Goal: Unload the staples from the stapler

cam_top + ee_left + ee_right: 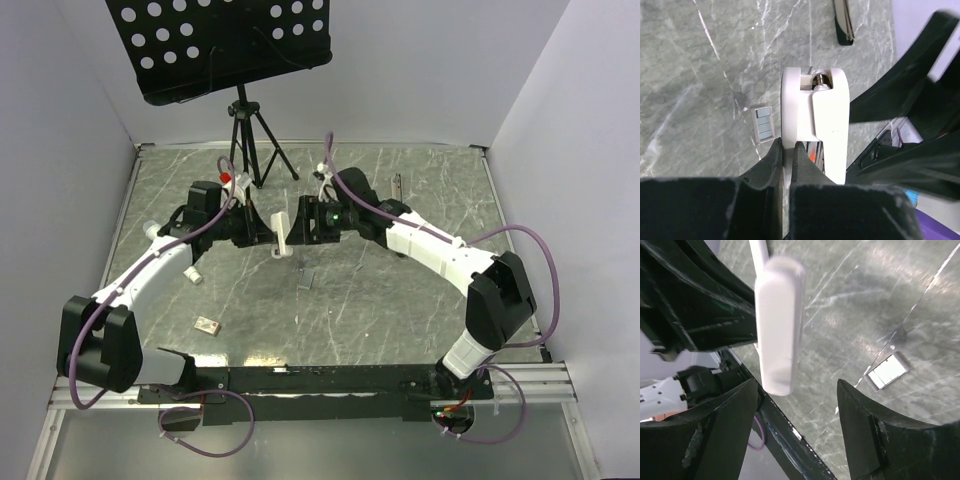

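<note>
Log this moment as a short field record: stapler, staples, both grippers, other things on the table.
stapler: white body, held between the two arms, apparently off the table
left gripper: shut on the stapler's edge
right gripper: open, fingers spread around the stapler's end, not clamping it
staples: short grey strip lying flat on the table, near the stapler
dark narrow bar: on the table at far right, apart from the stapler
other items: tan block, white cylinder, tripod stand
</note>
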Controlling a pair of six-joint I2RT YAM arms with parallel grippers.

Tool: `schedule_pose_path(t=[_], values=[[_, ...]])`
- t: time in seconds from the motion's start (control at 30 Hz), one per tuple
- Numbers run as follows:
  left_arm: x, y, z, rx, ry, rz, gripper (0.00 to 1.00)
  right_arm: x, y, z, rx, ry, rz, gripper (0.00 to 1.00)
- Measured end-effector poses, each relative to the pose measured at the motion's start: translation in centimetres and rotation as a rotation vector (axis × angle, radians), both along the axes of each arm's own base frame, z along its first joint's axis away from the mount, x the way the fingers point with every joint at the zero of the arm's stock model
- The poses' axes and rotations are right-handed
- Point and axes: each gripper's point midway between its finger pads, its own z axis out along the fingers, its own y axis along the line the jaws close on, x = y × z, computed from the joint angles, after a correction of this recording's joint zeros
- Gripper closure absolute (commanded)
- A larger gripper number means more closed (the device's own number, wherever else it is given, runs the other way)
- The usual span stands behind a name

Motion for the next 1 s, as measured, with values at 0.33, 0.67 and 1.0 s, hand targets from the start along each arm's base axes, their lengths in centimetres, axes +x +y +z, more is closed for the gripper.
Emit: schedule_pose_path(t=[0.33,0.67,1.0], values=[[-0.1,0.1,0.9,-0.014,-0.03,0.017,0.99,-2.1,2.4,-0.7,-0.034,-0.034,0.036,0.43],[0.2,0.4,1.3,-0.014,-0.039,0.05,0.99,-2.0,2.9,-1.6,-0.06,-0.033,0.021,0.63],[0.7,0.7,0.9,0.016,-0.05,0.085,0.99,-1.7,2.8,-1.8,-0.082,-0.054,0.002,0.72]])
